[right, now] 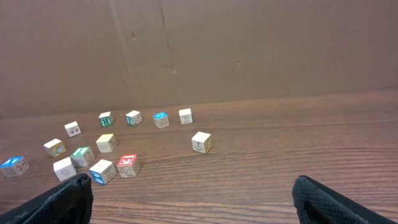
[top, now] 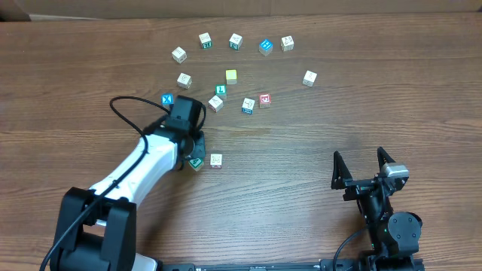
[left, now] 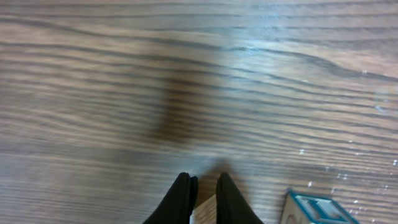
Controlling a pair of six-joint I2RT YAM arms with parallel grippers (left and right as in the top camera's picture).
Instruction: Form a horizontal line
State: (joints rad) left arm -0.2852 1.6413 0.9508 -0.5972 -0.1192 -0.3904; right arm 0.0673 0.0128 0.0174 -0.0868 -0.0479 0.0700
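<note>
Overhead: wood-grain table (top: pixel 301 143) fills the view. Left arm (top: pixel 143 162) reaches in from lower left to mid-table; right arm (top: pixel 384 211) sits at lower right, well apart from all cubes. Right gripper (top: pixel 365 167) has its jaws spread wide and holds nothing. Left gripper (top: pixel 193 153) has its fingers nearly together, tips down at a pale wood cube beside the green cube with white mark (top: pixel 196 162). Left wrist view shows a sliver of pale wood between the fingertips (left: pixel 184 196); can't tell if it's gripped. White cube (top: pixel 216 160) is just beside the green one, on its right, the two roughly level. Green "L" cube (top: pixel 221 90) and red-faced cube (top: pixel 264 98) are farther up in the loose cluster, apart from that pair. Blue "X" cube (top: pixel 168 98) and yellow cube (top: pixel 231 76) are nearby.
</note>
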